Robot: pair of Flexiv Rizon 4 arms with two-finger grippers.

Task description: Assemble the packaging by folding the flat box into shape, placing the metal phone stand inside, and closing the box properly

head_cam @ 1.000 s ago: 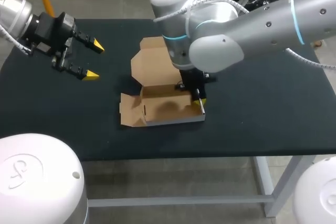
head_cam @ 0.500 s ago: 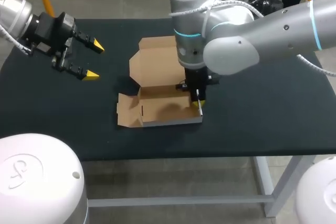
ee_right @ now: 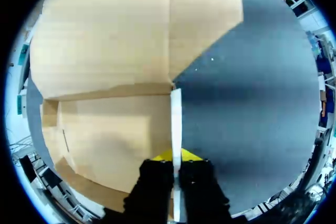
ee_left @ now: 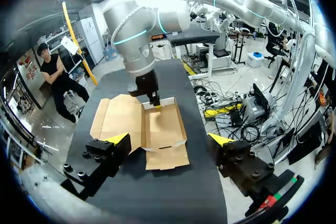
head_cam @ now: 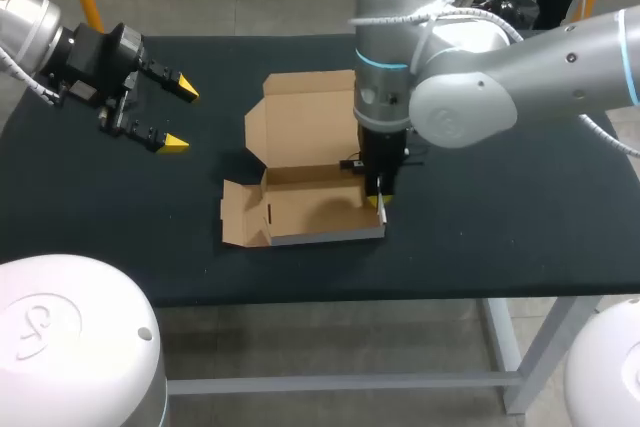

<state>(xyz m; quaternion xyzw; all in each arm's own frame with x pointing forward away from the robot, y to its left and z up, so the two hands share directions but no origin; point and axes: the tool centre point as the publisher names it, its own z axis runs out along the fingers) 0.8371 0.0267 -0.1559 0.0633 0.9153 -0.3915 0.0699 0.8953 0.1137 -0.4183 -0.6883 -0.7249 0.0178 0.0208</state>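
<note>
At the left edge of the table (head_cam: 500, 227), your left gripper (head_cam: 181, 115) hangs above the dark surface with its fingers spread wide and nothing between them, well apart from the box (head_cam: 310, 209). Moving right, you come to the box near the middle of the table, only partly formed. Its left side flap (head_cam: 240, 222) lies splayed outward, not yet turned up. The tray has low walls showing along its front and back. The lid (head_cam: 305, 127) is thrown open behind the tray, with its own small tab jutting from the left side. At the tray's right side, the right wall (ee_right: 176, 114) stands upright, and your right gripper (head_cam: 378, 202) comes straight down onto it. In the right wrist view the thin wall runs between the two fingers, which sit close against it from either side, so you may take the gripper as pinched onto that wall. As for progress, you are early in the folding: the right wall looks to be getting set, the left flap is yet to be raised and the lid tabs yet to be tucked. The tray is empty and the metal phone stand shows in none of the views, so loading it and closing the lid both remain ahead of you.
</note>
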